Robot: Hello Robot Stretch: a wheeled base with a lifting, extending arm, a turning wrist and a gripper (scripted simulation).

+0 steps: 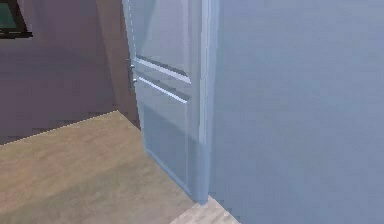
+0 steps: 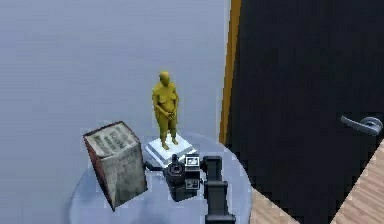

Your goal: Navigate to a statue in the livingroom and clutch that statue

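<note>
The yellow statue (image 2: 166, 105) stands upright near the back of the round bench (image 2: 238, 180), with the end effector (image 2: 176, 176) seemingly lined up before it, its grip impossible to tell, while a box (image 2: 114, 162) beside it and a dark door (image 2: 300, 90) narrow the room.

Forward view close on door (image 1: 165, 90); arm side view over table (image 2: 238, 175)

The arm (image 2: 217, 200) rises from the near edge, just right of middle. Its gripper (image 2: 175, 176) points left; whether it holds anything cannot be told.
</note>
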